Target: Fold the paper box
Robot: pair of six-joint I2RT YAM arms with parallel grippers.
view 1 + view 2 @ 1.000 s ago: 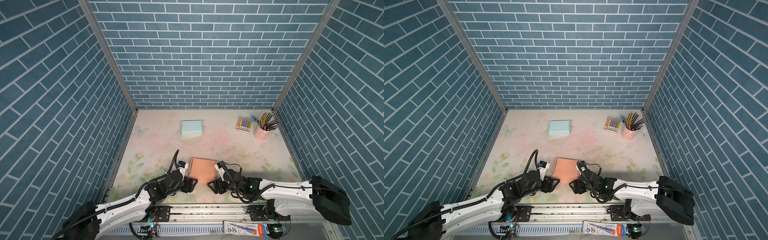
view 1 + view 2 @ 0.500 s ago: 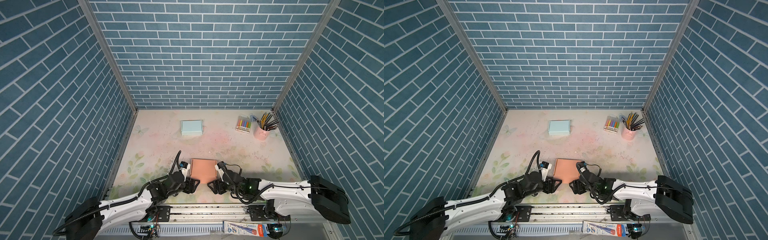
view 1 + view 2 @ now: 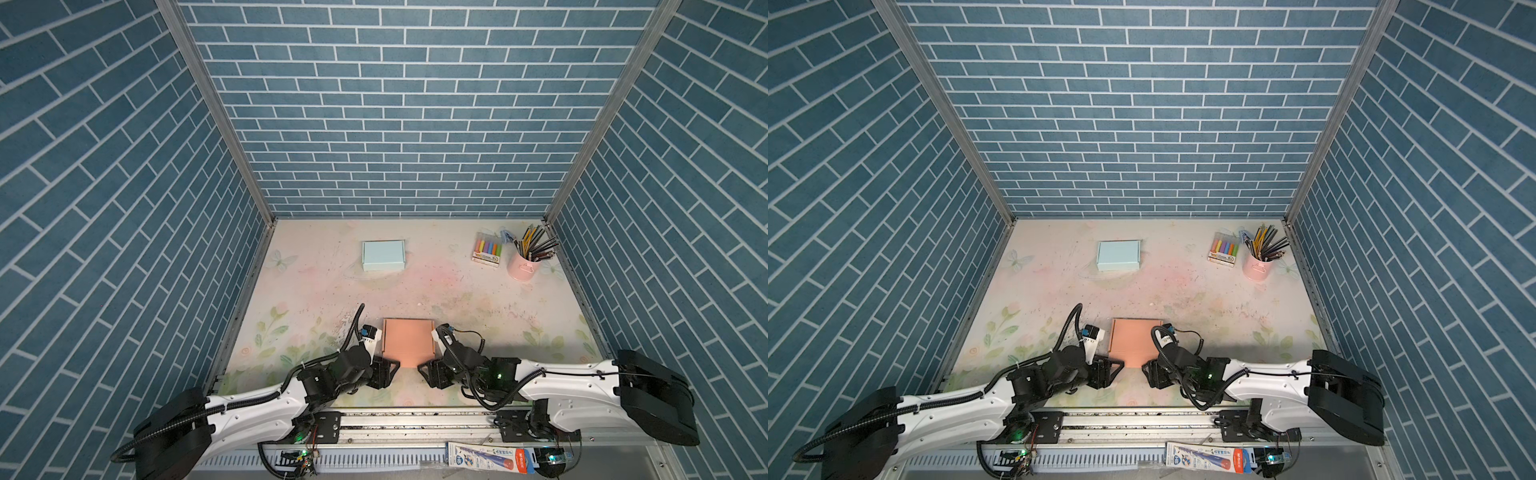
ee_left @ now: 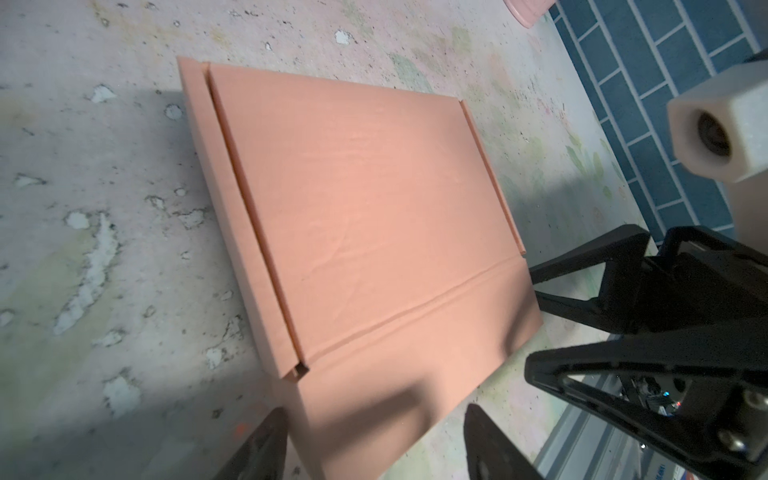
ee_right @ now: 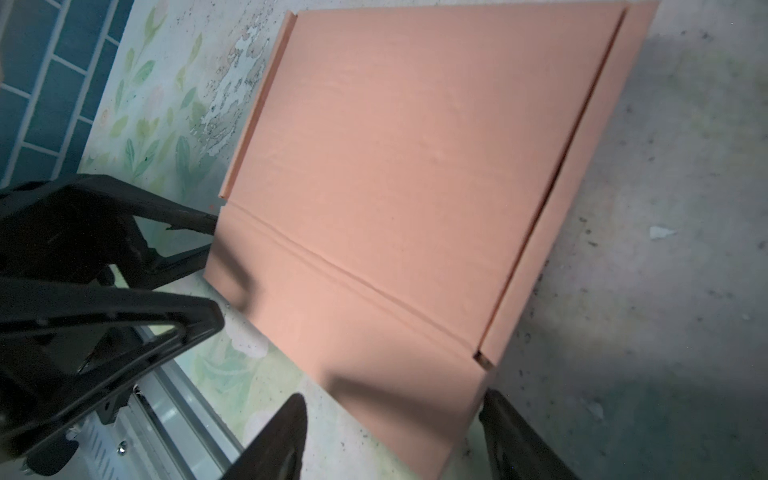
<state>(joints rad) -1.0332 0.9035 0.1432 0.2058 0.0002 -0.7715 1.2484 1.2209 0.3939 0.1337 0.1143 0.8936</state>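
Observation:
The paper box (image 3: 409,347) (image 3: 1136,343) is a flat salmon cardboard blank lying on the table near its front edge, with narrow side strips folded up. A creased flap (image 4: 399,357) (image 5: 365,332) points toward the arms. My left gripper (image 3: 388,372) (image 4: 376,440) is open at the flap's left corner, which lies between its fingers. At the right corner my right gripper (image 3: 428,372) (image 5: 392,428) is open too, and straddles that corner the same way. Neither one is lifting the flap.
A folded light blue box (image 3: 383,255) sits at the back middle. A marker pack (image 3: 487,249) and a pink cup of pencils (image 3: 524,266) stand at the back right. The metal rail (image 3: 415,419) runs along the front edge. Blue brick walls enclose three sides.
Both grippers have edged in toward the box's near flap, and their jaws have narrowed a little. The box has shifted slightly and turned a little straighter.

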